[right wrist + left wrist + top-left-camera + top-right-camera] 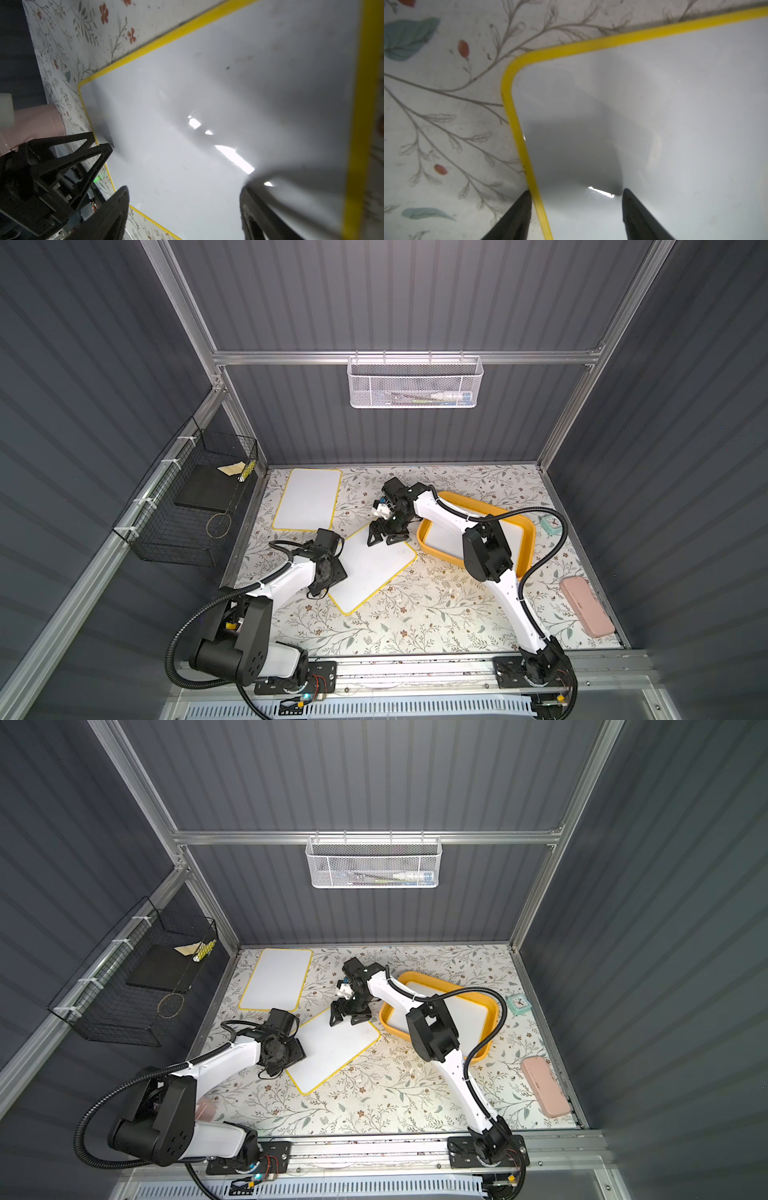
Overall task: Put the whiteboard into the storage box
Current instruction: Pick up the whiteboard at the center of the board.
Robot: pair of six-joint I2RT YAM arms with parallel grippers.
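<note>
Left gripper [576,193]: jaws spread, nothing clamped. One finger sits outside the yellow rim on the floral tablecloth [415,614], its partner over the white face of the yellow-edged rectangular whiteboard [374,572]. Right gripper [386,537]: jaws likewise apart, above that board's far corner; possibly touching it, wrist view too glary to tell. Board lies flat mid-table, skewed, just beside the shallow yellow-orange plastic storage box [436,554], not in it. A second white board [445,536] lies inside the box.
</note>
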